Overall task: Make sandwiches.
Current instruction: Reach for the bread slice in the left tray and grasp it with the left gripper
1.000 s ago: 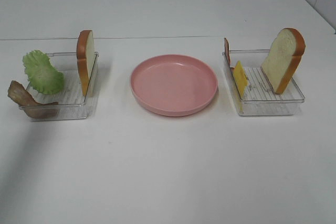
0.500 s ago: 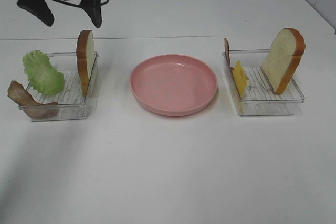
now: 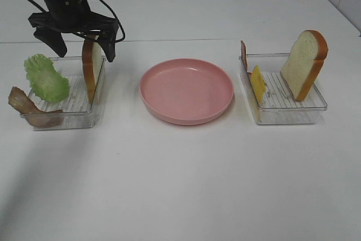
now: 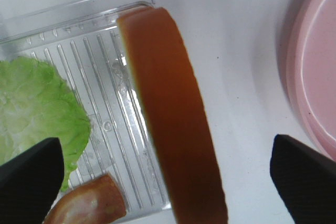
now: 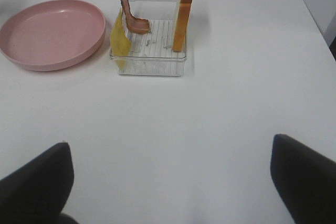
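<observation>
Sandwiches [image 3: 92, 69] are not yet assembled: the toy parts sit apart in two clear trays on the white surface [image 3: 180, 184]. In the left tray [image 3: 84, 118], a bread slice [image 3: 93, 74] stands upright on its edge along the side nearest the pink plate [image 3: 186, 90]. Its orange-brown crust faces up. A ruffled green lettuce leaf [image 3: 46, 78] leans at the tray's opposite side. A brown bacon strip [image 3: 28, 108] hangs over the tray's near outer corner.

In the right tray [image 3: 293, 114], the second bread slice [image 3: 304, 63] stands tilted at the side away from the plate. A yellow cheese square [image 3: 258, 84] stands on edge against the wall nearest the plate. Another bacon strip [image 3: 243, 55] rises at the far corner on that same side. The plate lies between the two trays, touching neither.

The left pincer [image 3: 83, 51] hangs over the left tray with its jaws wide apart. One finger is on each side of the upright slice's top, and in the wrist view both fingers [image 4: 29, 184] are clear of the crust. It holds nothing.

The right pincer [image 5: 168, 182] shows only in its own wrist view. Its jaws are spread wide and it grips nothing, and it sits well back from the right tray, over bare surface.
</observation>
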{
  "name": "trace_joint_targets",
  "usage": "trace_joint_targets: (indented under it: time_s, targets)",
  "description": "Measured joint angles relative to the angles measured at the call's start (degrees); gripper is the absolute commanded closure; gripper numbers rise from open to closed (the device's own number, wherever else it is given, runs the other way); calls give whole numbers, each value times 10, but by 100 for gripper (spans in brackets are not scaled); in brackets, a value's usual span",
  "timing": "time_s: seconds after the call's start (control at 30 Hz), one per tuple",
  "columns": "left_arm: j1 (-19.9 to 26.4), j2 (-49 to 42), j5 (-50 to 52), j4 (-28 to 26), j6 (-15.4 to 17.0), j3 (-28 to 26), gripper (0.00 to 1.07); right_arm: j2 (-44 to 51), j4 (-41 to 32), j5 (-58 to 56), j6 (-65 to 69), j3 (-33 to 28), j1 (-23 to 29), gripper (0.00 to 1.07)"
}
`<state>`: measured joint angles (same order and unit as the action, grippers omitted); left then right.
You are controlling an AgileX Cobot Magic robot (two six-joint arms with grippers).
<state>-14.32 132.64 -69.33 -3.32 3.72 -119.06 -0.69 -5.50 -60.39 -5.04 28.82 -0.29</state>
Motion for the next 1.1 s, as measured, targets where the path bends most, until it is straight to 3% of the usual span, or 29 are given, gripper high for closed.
trace_joint_targets:
  time_s: [0.13,0.2,0.23,0.27,0.33,0.37,0.4,0.43,0.47,0.5,0.57,0.9,1.1]
  targets:
    - [0,13,2,3,-2,-9,12,0,0,0,0,0,0,10]
    - [0,18,4,4,-4,-12,22,0,0,0,0,0,0,10]
    - [0,18,4,4,-4,-12,22,0,0,0,0,0,0,10]
    - [0,19,4,5,-4,-12,36,0,0,0,0,0,0,10]
    - [0,19,4,7,-4,-13,42,0,0,0,0,0,0,10]
    - [0,19,6,14,-4,-13,58,0,0,0,0,0,0,10]
    - [0,19,6,14,-4,-13,58,0,0,0,0,0,0,10]
    - [0,19,7,17,-4,-13,66,0,0,0,0,0,0,10]
    - [0,19,14,25,-4,-13,83,0,0,0,0,0,0,10]
    - [0,19,14,25,-4,-13,83,0,0,0,0,0,0,10]
    - [0,19,17,33,-4,-13,104,0,0,0,0,0,0,10]
    - [0,19,17,28,-3,-14,107,0,0,0,0,0,0,10]
    - [0,19,15,28,21,-14,107,0,0,0,0,0,0,10]
